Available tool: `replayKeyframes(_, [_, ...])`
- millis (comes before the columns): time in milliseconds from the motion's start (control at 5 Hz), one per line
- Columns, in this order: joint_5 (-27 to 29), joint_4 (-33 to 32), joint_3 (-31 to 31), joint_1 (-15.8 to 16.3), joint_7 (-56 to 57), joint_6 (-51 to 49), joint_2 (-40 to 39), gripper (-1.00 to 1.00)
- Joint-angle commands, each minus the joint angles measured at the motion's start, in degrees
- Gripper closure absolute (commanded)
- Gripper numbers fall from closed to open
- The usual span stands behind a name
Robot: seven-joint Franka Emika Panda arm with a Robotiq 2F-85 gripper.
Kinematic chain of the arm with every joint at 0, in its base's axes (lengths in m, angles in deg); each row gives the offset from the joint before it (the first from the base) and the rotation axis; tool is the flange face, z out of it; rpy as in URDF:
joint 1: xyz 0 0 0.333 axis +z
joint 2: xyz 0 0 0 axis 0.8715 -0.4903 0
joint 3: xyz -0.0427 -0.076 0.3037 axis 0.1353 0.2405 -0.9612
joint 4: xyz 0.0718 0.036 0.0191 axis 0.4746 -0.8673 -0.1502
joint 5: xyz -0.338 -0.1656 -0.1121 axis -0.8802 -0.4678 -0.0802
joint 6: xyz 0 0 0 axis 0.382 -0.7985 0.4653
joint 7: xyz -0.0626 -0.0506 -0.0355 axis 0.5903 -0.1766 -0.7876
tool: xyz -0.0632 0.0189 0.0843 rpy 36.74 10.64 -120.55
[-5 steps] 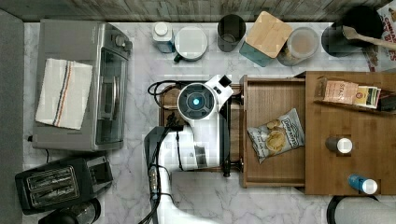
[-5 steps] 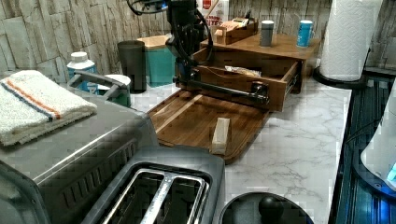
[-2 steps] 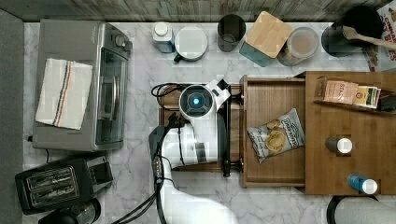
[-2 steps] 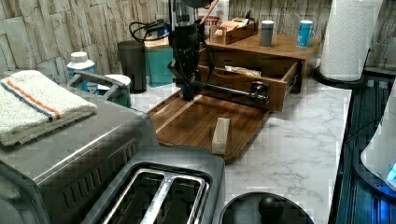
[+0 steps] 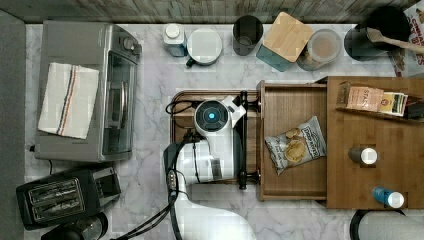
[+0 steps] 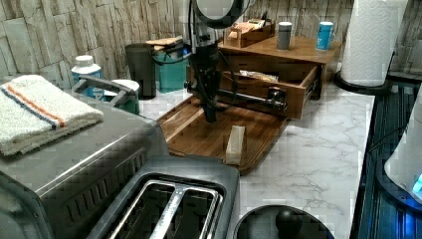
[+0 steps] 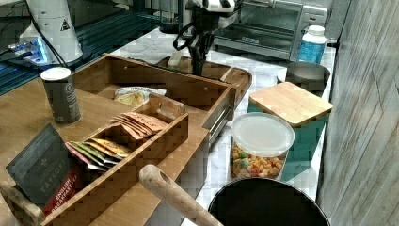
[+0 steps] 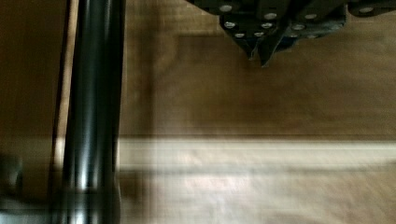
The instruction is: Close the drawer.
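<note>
The drawer [image 5: 295, 100] is pulled out from under the cabinet top [image 5: 375, 150], with a chip bag [image 5: 295, 145] lying inside. My gripper [image 6: 210, 117] hangs low over the tray [image 6: 199, 134], just in front of the black handle [image 8: 93, 93]. In the wrist view its fingers [image 8: 252, 44] are pressed together, holding nothing. I think they are like that so they can push flat on the drawer front. The drawer is not shut yet

drawer [image 5: 292, 100] holds chip bag [image 5: 295, 148] | claw [image 6: 210, 115] above tray [image 6: 199, 137] (before handle [image 6: 249, 97])
</note>
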State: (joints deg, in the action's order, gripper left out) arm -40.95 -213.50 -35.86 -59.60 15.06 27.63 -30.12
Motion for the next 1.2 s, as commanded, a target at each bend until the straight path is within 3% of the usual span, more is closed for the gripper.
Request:
replayKeyframes(200, [-1.4, -0.2, 2.2, -3.5, 7.3, -1.9, 4.6, 1.0])
replayKeyframes(800, [1.0, 3.4, 4.6, -8.5, 18.0, -3.6, 5.8, 1.0])
replayKeyframes(1200, [-0.8, 8.4, 8.2, -12.0, 16.7, -6.5, 6.4, 1.0])
